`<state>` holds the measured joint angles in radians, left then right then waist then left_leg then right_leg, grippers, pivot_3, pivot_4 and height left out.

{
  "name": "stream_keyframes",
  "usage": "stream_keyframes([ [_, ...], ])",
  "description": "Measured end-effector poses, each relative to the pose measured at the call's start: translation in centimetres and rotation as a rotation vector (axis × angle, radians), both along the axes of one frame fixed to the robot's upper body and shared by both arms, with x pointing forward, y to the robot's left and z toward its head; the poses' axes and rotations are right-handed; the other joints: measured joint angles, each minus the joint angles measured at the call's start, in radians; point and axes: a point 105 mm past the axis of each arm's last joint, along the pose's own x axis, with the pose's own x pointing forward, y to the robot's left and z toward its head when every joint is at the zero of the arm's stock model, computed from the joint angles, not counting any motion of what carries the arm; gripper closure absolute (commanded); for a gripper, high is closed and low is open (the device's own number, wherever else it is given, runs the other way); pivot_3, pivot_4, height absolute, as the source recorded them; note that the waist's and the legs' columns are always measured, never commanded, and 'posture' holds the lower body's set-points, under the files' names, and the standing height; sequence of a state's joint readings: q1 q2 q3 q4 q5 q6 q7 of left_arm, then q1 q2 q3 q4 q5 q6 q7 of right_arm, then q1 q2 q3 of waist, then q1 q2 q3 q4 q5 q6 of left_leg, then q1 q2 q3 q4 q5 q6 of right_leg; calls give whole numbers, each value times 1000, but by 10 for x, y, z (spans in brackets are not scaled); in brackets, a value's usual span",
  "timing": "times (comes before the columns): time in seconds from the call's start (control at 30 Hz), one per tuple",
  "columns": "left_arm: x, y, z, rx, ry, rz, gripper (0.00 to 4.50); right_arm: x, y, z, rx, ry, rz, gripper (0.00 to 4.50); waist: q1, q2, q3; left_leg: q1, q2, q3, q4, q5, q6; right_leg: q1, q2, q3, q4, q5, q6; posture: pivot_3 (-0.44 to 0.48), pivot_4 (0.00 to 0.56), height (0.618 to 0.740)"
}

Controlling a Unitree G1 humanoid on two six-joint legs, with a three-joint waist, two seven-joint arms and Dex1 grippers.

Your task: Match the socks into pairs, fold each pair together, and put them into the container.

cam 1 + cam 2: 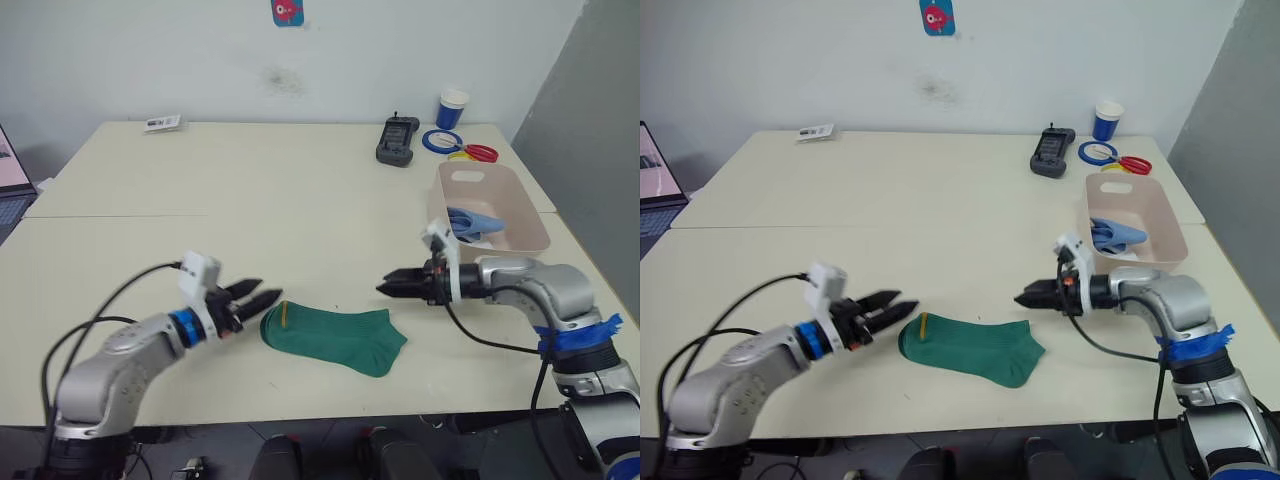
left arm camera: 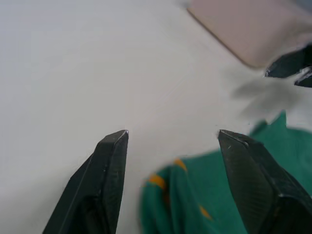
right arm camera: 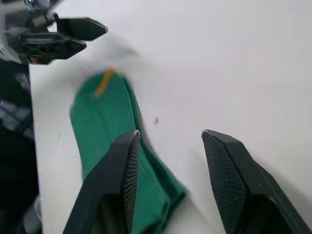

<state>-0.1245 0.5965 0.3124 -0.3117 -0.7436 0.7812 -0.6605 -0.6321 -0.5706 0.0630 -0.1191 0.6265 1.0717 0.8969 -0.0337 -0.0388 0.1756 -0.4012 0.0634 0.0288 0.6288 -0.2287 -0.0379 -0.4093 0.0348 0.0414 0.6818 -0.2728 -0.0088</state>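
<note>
Dark green socks stacked flat at 6 o'clock on the bench. Left gripper spread, just beside cuff at 9 o'clock; right gripper spread near toe. Best pinching both layers together before folding. Container at 3 o'clock, holding blue socks.

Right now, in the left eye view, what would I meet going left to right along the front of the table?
Left gripper → dark green socks → right gripper → pink-beige container, with blue socks inside.
</note>
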Motion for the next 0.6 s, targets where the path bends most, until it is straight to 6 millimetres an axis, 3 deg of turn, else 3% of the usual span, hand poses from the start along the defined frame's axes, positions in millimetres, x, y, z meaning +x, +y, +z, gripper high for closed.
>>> stream_keyframes([
  [0.1, -8, -5, 8, 44, -33, -75, 1821, -17, 17, 14, -13, -135, 83, 2607, 1, 0, 0, 0, 0, 0, -1, 0, 0, 0, 0, 0, -1, 0, 0, 0, 150, 740],
  [0.17, -15, -19, 5, 154, -67, -190, 2204, -29, 31, -6, -94, -229, 149, 3016, 2, 0, 0, 0, -1, 0, -1, 0, 0, 0, 0, 0, -2, 0, 0, 0, 150, 740],
  [0.3, -22, -50, -12, 274, -127, -382, 3496, -42, 49, -47, -214, -346, 263, 4418, 4, 1, 0, 0, -1, 2, 0, 0, 0, 0, -3, 1, -1, 0, 1, 0, 150, 740],
  [0.4, -21, -66, -25, 327, -152, -467, 4477, -43, 61, -57, -210, -390, 293, 4500, 1, 0, 0, 1, -1, 3, 1, 0, 0, 0, -2, 2, -1, 1, 2, 0, 150, 740],
  [0.5, -16, -68, -44, 409, -140, -492, 4477, -39, 66, -69, -224, -382, 289, 4500, 0, 0, 0, 1, 0, 3, 1, 0, 0, 0, 0, 2, -1, 1, 1, 0, 150, 740],
  [0.6, -12, -55, -65, 483, -93, -474, 4477, -34, 57, -84, -264, -348, 273, 4500, 3, 0, 0, 0, 1, 1, 0, 0, 0, -1, 1, 0, 0, 0, -1, 0, 150, 740],
])
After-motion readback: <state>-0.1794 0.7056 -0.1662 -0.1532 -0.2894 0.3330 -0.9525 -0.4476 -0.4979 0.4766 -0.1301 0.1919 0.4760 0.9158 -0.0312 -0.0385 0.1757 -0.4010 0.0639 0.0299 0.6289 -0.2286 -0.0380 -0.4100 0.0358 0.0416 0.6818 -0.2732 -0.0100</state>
